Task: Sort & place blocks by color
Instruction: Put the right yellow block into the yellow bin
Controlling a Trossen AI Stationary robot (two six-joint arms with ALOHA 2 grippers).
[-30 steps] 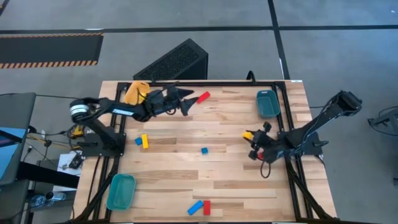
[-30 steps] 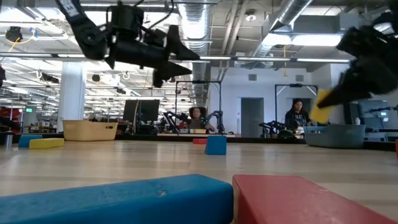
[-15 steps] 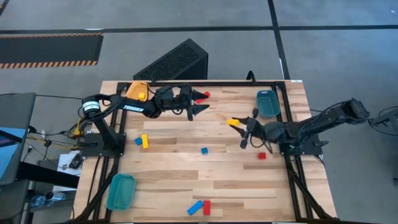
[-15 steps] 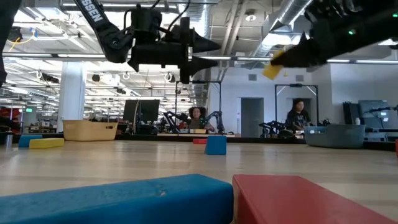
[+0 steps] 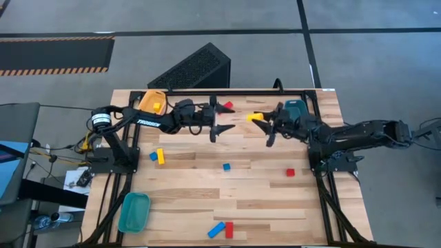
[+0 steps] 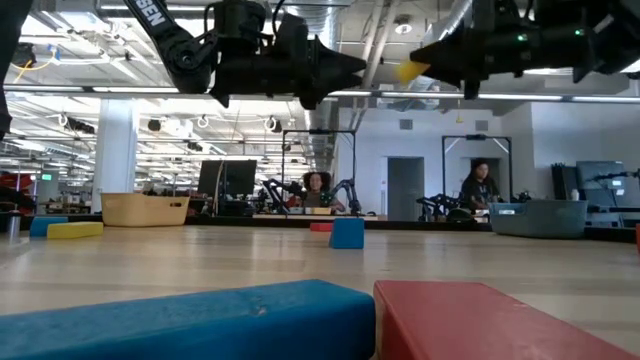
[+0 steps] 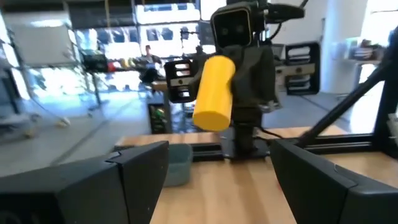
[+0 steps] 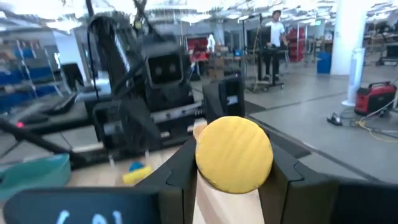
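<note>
My right gripper (image 5: 262, 121) is in the air over the far middle of the table, shut on a yellow block with round ends (image 5: 255, 117). The low view shows the block (image 6: 408, 71) high above the tabletop. My left gripper (image 5: 220, 124) is open and level, and faces the block from the left with a gap between them. In the left wrist view the block (image 7: 214, 93) is ahead of my open fingers (image 7: 217, 177). Other blocks lie flat on the wood: red (image 5: 227, 105), blue (image 5: 226, 166), red (image 5: 290, 172), yellow (image 5: 160, 156). My right gripper pinches the yellow block's side (image 8: 234, 155) between its two fingers (image 8: 181, 169), coming level from the table's right. One round end faces its wrist camera. The block is lifted clear of the table and tilted, its other end (image 7: 209, 117) pointing toward my left gripper.
A yellow tray (image 5: 151, 101) holding a yellow block is at the far left. One teal tray (image 5: 296, 109) sits at the far right under my right arm, another (image 5: 134, 211) at the near left. A blue bar (image 5: 216, 229) and a red bar (image 5: 229, 229) lie at the near edge.
My right gripper has carried the yellow block up from low over the table's right side toward the far middle, stretching out toward my left gripper. My left gripper has moved right and levelled out to face it. A small red block now shows where my right gripper was.
</note>
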